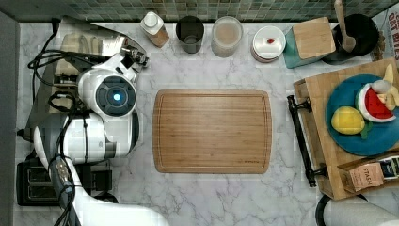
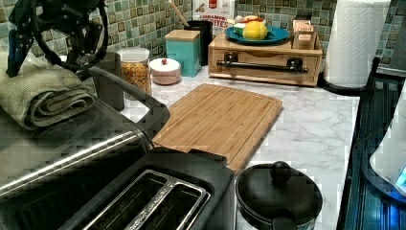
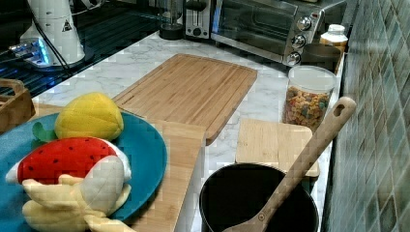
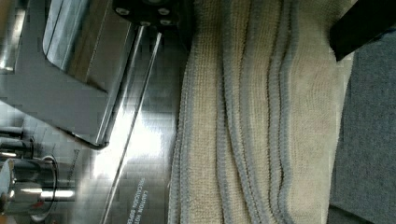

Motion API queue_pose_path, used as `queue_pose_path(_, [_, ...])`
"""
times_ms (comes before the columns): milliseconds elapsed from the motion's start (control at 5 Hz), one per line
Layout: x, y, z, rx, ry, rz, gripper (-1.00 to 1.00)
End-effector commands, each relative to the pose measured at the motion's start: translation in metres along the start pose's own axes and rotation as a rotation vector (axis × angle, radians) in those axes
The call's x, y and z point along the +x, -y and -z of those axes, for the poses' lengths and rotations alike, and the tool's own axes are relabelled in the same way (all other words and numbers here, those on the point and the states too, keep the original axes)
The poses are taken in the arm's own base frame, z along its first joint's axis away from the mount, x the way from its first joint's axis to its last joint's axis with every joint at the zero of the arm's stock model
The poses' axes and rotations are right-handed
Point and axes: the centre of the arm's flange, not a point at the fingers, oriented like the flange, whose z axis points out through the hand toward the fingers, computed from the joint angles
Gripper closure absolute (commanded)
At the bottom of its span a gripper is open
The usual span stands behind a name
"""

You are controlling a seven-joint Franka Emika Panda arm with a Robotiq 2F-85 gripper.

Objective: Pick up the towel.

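Note:
The towel, a folded beige cloth with grey stripes, lies on top of the steel toaster oven at the left view's left. In the wrist view the towel runs lengthwise between two dark fingers. My gripper hangs just above the towel, open, with one finger on each side of the folded stack. The gripper holds nothing. From above, the white arm covers most of the oven top.
A wooden cutting board lies mid-counter beside the oven. A black toaster and a lidded black pot stand near the left view's bottom. Jars line the tiled wall. A paper roll and a wooden tray stand beyond.

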Motion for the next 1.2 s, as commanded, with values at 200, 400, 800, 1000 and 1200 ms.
queue_pose_path(200, [0.034, 0.073, 0.023, 0.064, 0.015, -0.017, 1.00])
queue_pose_path(400, [0.037, 0.060, 0.020, 0.044, 0.034, -0.035, 1.00])
queue_pose_path(800, [0.039, 0.030, 0.066, 0.016, -0.013, -0.019, 1.00])
queue_pose_path(1000, [0.035, 0.019, 0.114, 0.014, -0.086, 0.003, 1.00])
queue_pose_path(1200, [0.032, 0.018, 0.170, 0.004, -0.185, 0.080, 1.00])
